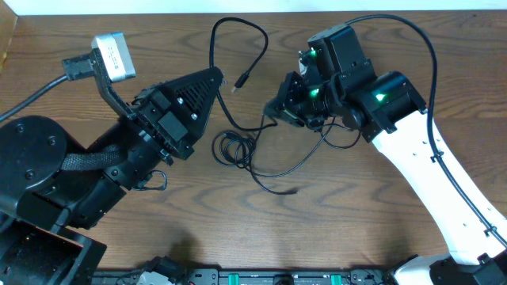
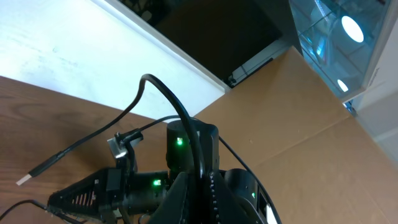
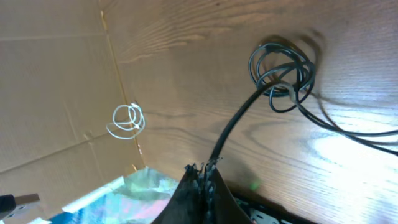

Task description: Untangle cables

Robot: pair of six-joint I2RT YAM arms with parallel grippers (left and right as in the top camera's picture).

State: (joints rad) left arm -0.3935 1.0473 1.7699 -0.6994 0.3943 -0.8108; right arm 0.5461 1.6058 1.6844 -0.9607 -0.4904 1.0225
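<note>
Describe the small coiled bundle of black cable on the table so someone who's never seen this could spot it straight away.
On the wooden table, seen from overhead, look in the gap between the left gripper and the right gripper. Slightly below them sits a small tight coil of black cable. Everything around it is long open curves; only here do loops stack together.

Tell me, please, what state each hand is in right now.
Left hand: closed; whether it holds anything cannot be told.
Right hand: closed on a black cable.
</note>
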